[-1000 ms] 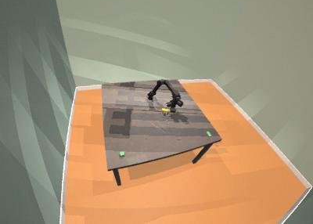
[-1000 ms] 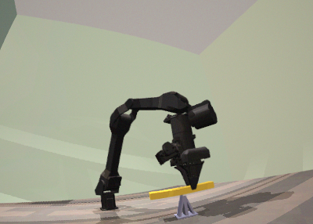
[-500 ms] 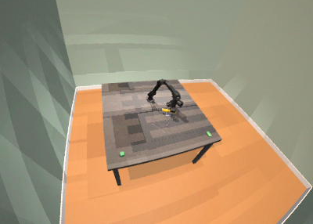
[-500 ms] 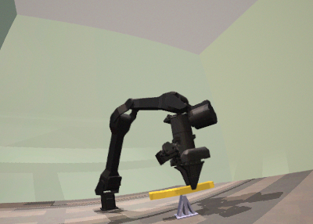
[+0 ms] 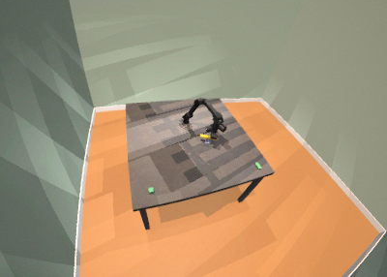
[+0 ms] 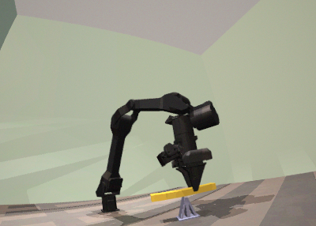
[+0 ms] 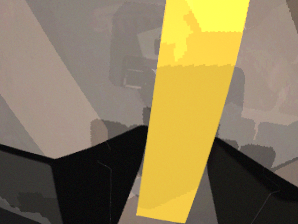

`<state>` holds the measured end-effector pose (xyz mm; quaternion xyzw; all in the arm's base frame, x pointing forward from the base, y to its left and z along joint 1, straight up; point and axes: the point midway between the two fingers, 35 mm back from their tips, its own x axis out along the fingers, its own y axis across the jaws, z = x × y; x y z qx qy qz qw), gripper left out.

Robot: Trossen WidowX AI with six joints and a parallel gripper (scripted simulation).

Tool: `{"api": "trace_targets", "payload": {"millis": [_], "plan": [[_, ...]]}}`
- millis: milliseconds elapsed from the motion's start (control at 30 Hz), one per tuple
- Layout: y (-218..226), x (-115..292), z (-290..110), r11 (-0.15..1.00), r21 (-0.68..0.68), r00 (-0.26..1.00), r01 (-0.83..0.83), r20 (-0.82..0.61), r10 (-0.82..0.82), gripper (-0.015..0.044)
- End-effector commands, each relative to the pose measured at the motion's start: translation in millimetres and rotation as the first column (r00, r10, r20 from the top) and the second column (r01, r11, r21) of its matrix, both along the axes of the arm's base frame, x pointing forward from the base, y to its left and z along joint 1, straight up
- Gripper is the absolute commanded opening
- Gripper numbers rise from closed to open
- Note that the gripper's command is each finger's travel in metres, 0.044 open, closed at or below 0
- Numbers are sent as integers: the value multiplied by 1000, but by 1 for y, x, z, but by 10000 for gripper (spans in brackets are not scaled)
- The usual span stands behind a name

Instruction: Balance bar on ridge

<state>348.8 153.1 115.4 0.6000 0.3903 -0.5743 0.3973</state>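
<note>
The yellow bar (image 5: 204,136) (image 6: 167,194) (image 7: 190,110) lies across the top of the pale grey-blue ridge (image 5: 207,141) (image 6: 184,210) and appears to touch it. In the exterior view its right end shows higher than its left; both ends are above the table. My gripper (image 5: 214,138) (image 6: 196,190) (image 7: 177,139) is slightly open, with a finger on each side of the bar, very close to its sides. In the exterior view the fingers stand a little to the right of the ridge's top. The ridge is hidden in the wrist view.
The dark patterned table (image 5: 145,151) carries the arm's base (image 6: 109,204) behind the ridge. One green block (image 5: 151,190) lies near the table's front left corner and another green block (image 5: 258,166) near its front right corner.
</note>
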Motion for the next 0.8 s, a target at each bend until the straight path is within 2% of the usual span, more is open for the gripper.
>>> {"api": "trace_targets", "payload": {"millis": [0, 400, 700, 767], "plan": [[0, 0, 0, 1000, 0, 1000, 0, 0, 0, 173], [0, 0, 0, 1000, 0, 1000, 0, 0, 0, 185], [0, 0, 0, 1000, 0, 1000, 0, 0, 0, 421], [0, 0, 0, 1000, 0, 1000, 0, 0, 0, 440]]}}
